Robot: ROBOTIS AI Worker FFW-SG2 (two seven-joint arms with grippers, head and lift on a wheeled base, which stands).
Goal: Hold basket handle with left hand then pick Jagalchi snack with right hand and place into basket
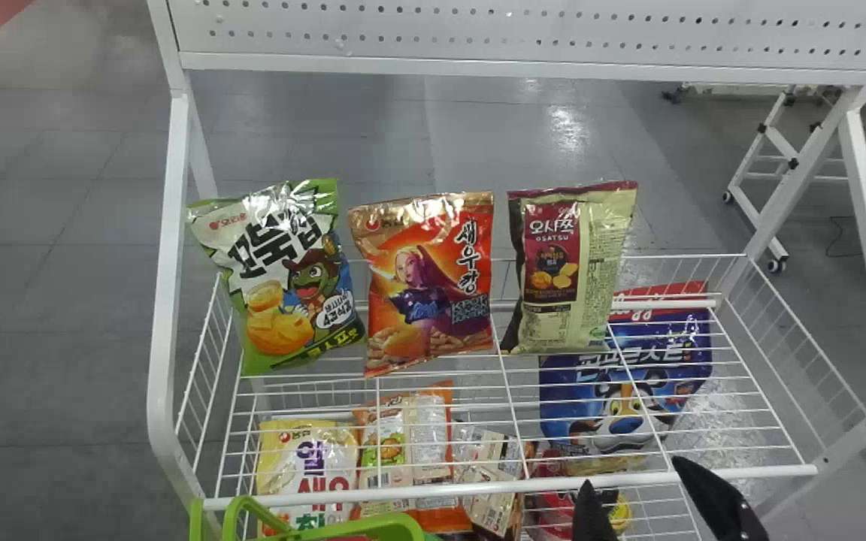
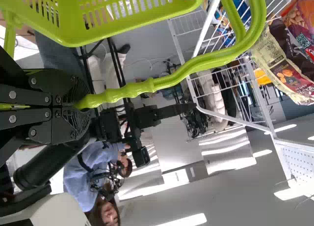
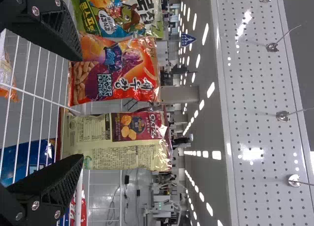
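Your left gripper: squeezing basket handle
Your right gripper: open, near wire shelf
On shelf: three snack bags
Under: tiger bag

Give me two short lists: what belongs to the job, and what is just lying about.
Job:
basket
handle, held by left gripper
right gripper, open, empty
Jagalchi snack; I can't tell which bag

Lying about:
blue bag
yellow bag
wheeled frame

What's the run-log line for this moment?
Left gripper shut on basket handle | right gripper open, empty | facing three snack bags | pick pending
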